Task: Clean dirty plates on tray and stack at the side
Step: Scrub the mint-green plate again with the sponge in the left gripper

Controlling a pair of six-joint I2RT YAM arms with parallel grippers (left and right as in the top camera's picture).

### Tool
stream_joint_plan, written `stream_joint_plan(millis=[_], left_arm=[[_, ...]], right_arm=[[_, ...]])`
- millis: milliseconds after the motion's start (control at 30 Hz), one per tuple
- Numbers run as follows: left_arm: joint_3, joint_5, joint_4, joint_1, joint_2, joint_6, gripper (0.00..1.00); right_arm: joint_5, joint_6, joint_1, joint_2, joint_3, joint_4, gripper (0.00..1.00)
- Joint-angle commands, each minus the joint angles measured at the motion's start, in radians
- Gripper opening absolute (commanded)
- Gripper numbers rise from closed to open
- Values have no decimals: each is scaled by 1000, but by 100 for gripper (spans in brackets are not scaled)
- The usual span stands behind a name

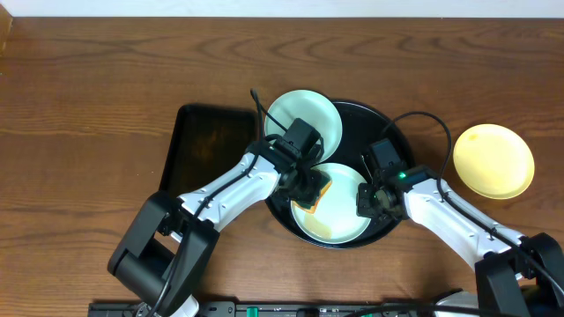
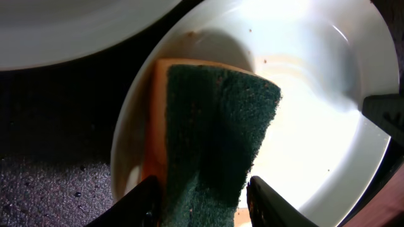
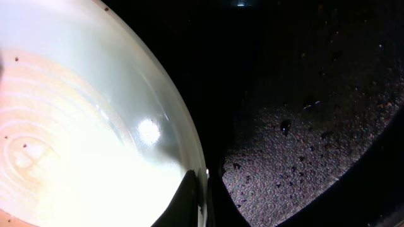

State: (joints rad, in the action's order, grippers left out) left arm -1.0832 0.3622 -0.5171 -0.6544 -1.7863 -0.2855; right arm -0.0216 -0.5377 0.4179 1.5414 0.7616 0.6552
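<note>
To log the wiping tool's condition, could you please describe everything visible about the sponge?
The sponge is a rectangular block: a dark green scouring layer on top, orange-yellow foam below, showing along its left edge. It rests in the nearer mint-white plate, which bears faint brown smears. The left pincer straddles its lower end, one finger on each side; whether it grips is unclear.

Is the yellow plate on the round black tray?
No, the yellow plate lies on the wooden table, right of the round tray.
</note>
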Motion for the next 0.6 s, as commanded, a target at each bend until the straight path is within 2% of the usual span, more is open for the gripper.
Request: stream_joint_plan(millis=[0,333,567], left_arm=[[-18,-39,1,-28,-11,23,45],[10,-192,27,-87,-32,23,45],[11,-191,63,-87,-67,22,33]], right_arm=[[58,0,-9,13,-26,10,1],[58,0,-9,13,-26,11,1],[58,0,-9,13,-26,12,1]])
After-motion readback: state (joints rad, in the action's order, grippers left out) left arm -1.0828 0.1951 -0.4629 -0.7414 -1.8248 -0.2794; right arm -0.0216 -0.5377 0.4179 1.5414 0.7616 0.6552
